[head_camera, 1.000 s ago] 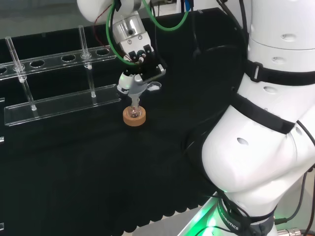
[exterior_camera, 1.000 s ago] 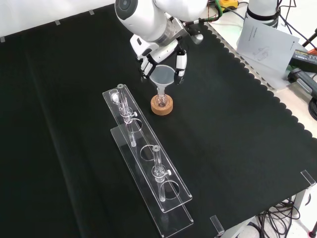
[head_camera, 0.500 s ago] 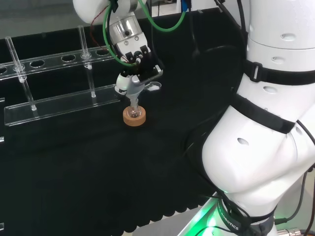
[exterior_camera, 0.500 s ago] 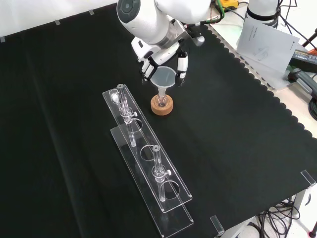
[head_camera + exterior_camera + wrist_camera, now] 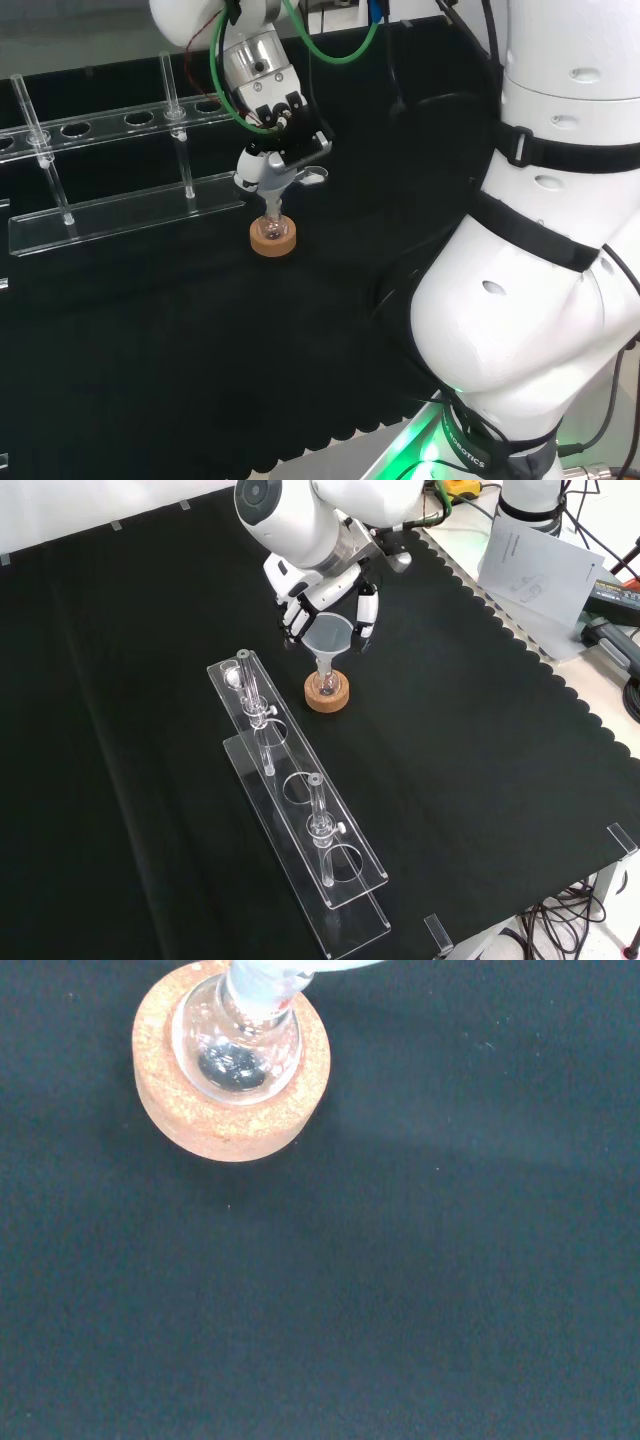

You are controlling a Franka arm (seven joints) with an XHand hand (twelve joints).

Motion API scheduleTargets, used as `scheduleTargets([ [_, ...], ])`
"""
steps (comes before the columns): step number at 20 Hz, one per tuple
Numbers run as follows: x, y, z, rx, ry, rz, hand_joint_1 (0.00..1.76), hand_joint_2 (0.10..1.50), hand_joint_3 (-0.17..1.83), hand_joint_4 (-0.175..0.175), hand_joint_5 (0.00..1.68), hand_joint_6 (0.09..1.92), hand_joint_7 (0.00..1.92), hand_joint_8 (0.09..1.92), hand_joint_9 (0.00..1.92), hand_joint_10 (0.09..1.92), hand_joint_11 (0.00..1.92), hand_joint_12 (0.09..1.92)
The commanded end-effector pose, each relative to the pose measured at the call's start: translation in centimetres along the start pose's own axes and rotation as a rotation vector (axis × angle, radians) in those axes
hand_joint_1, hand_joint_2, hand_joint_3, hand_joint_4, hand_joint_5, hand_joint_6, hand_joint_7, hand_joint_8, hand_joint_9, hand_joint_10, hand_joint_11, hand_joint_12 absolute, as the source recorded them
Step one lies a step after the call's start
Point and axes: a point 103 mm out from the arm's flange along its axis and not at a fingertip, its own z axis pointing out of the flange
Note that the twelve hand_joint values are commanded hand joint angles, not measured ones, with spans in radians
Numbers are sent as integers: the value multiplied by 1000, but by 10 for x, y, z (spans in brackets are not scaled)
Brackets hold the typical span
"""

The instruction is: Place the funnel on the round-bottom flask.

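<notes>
Up near the top of the front view, the hand [image 5: 322, 592] reaches down with its fingers [image 5: 366, 608] curled around the rim of one clear funnel [image 5: 328, 637], pinching it from both sides. The funnel stands upright, its wide mouth open to the camera and its narrow stem running down into the neck of the single round-bottom flask [image 5: 325, 679] directly beneath it. That flask sits in one cork ring stand [image 5: 327, 694] on the black cloth [image 5: 480, 720]. In the head view the hand [image 5: 278, 150] hangs just above the same cork ring [image 5: 272, 238], with the funnel's stem [image 5: 272, 205] meeting the flask between them. The wrist view looks down on the flask [image 5: 238, 1045], a clear bulb with a dark spot at its bottom, nested in the cork ring [image 5: 230, 1120], and the glass neck rises toward the camera.

Just beside the cork ring, lower left in the front view, lies one clear plastic test-tube rack [image 5: 300, 815] holding two upright glass tubes [image 5: 253, 695], one near each end.
</notes>
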Motion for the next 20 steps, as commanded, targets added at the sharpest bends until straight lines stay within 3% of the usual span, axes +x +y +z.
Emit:
scheduleTargets([
  [1, 5, 0, -1, 7, -8, -3, 570, 849, 392, -59, 506, 87, 369, 763, 700, 599, 428, 1366],
  [7, 8, 0, -1, 19, -10, -4, 566, 850, 389, -58, 496, 87, 290, 757, 634, 613, 414, 1370],
  [8, 15, -1, -2, 17, -12, -5, 564, 851, 386, -59, 479, 87, 241, 752, 585, 627, 404, 1376],
  [12, 2, 1, 1, 11, -1, -24, 547, 842, 375, -57, 352, 87, 30, 683, 354, 694, 333, 1398],
  [17, 22, -7, -5, -20, -8, -33, 511, 809, 339, -45, 201, 87, 0, 248, 111, 755, 182, 1451],
  [20, 26, -14, -10, -59, 10, -43, 471, 783, 311, -41, 161, 87, 0, 146, 53, 776, 134, 1472],
])
